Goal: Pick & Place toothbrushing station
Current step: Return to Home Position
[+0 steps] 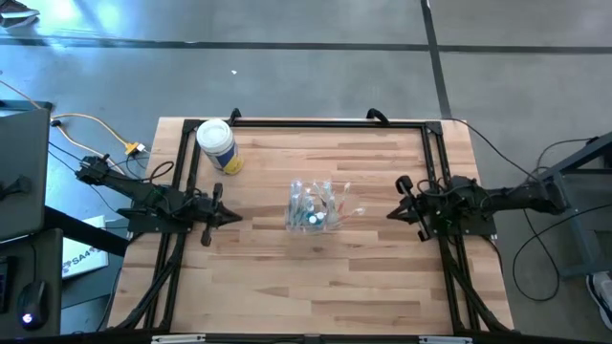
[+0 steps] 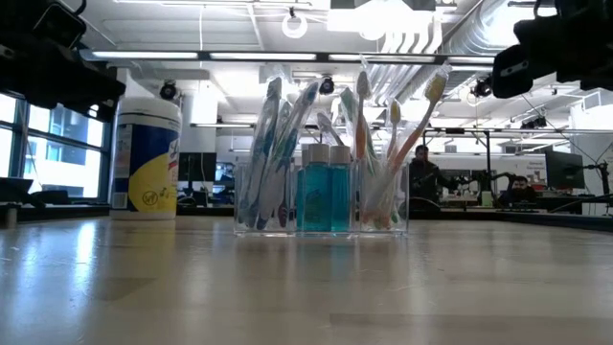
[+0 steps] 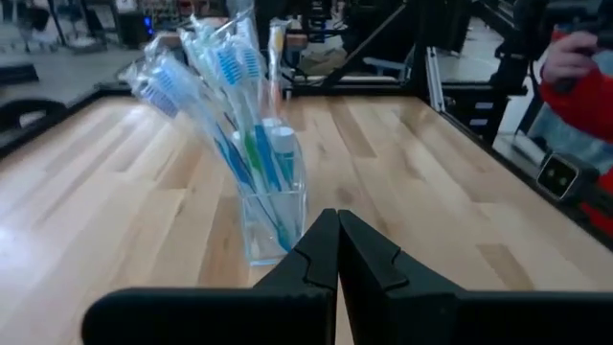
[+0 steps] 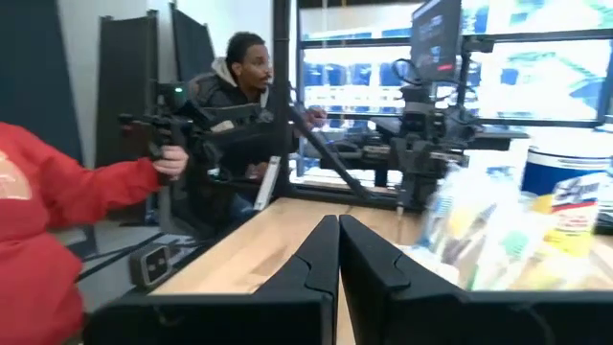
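The canister [image 2: 146,158] wears a yellow label, its writing too small to read. The left gripper [image 1: 236,218] and right gripper [image 1: 391,212] each have their 2 fingers pressed together, holding nothing. The clear organizer [image 3: 263,244], full of toothbrushes [image 2: 278,144], stands mid-table between them, touched by neither.

Ceiling strip lights [image 2: 239,57] are glowing over an open workshop. Daylight is coming through windows [image 2: 48,144]. Grey floor [image 1: 316,81] is showing dark lines; monitors [image 2: 563,171] are standing far behind.
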`<action>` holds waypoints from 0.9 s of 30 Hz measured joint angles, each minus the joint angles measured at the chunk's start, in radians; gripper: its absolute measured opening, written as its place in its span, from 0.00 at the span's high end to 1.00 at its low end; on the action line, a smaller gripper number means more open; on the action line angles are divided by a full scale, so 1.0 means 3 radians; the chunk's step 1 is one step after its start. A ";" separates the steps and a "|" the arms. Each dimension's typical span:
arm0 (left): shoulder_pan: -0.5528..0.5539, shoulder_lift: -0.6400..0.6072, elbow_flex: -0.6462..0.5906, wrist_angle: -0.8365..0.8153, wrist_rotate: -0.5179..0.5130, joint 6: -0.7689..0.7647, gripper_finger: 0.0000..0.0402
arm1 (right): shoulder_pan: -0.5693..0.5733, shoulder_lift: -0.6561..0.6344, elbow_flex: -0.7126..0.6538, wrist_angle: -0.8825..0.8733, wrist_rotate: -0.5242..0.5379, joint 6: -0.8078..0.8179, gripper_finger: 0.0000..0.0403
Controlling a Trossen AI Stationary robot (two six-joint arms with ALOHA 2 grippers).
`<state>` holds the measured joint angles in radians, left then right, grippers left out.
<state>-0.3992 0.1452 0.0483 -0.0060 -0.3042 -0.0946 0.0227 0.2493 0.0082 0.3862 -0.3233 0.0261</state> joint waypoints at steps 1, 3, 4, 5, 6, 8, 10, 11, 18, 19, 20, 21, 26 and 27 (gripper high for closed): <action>0.0000 0.0000 0.0000 0.0010 0.0001 0.0073 1.00 | -0.0042 0.0000 0.0000 0.0000 -0.0001 0.0000 0.99; 0.0000 0.0000 0.0012 0.0004 0.0034 0.0185 1.00 | -0.0126 0.0000 0.0000 0.0000 -0.0012 -0.0002 0.99; 0.0001 0.0000 0.0018 -0.0005 0.0108 0.0211 1.00 | -0.0168 0.0000 0.0000 -0.0001 -0.0042 0.0000 0.99; 0.0000 0.0000 0.0020 -0.0003 0.0220 0.0212 1.00 | -0.0209 0.0000 0.0000 0.0000 -0.0102 0.0016 0.99; 0.0000 0.0000 0.0020 -0.0005 0.0315 0.0204 1.00 | -0.0247 0.0000 0.0000 0.0000 -0.0167 0.0040 0.99; -0.0001 0.0000 0.0022 -0.0025 0.0389 0.0107 1.00 | -0.0309 0.0000 -0.0001 -0.0001 -0.0249 0.0108 0.99; 0.0000 0.0000 0.0015 -0.0044 0.0385 0.0003 1.00 | -0.0346 0.0000 -0.0001 -0.0002 -0.0254 0.0167 0.99; 0.0000 0.0000 0.0014 -0.0056 0.0367 -0.0039 1.00 | -0.0360 0.0000 -0.0001 -0.0001 -0.0243 0.0183 0.99; 0.0000 0.0003 0.0013 -0.0053 0.0301 -0.0125 0.99 | -0.0387 0.0000 -0.0003 -0.0043 -0.0230 0.0076 0.99; 0.0000 0.0003 0.0013 -0.0054 0.0301 -0.0127 0.99 | -0.0387 0.0001 -0.0003 -0.0082 -0.0231 0.0057 0.99; 0.0000 0.0003 0.0013 -0.0058 0.0301 -0.0126 0.99 | -0.0387 0.0001 -0.0003 -0.0126 -0.0230 0.0047 0.99; 0.0000 0.0003 0.0013 -0.0064 0.0301 -0.0124 0.99 | -0.0387 0.0001 -0.0003 -0.0170 -0.0231 0.0045 0.99; 0.0000 0.0003 0.0013 -0.0067 0.0301 -0.0114 0.99 | -0.0385 0.0003 -0.0003 -0.0460 -0.0231 0.0042 0.99; 0.0000 0.0003 0.0013 -0.0068 0.0301 -0.0113 0.99 | -0.0385 0.0003 -0.0004 -0.0506 -0.0231 0.0042 0.99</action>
<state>-0.3992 0.1459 0.0521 -0.0265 -0.2138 -0.1284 -0.0929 0.2501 0.0071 0.2346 -0.3927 0.0387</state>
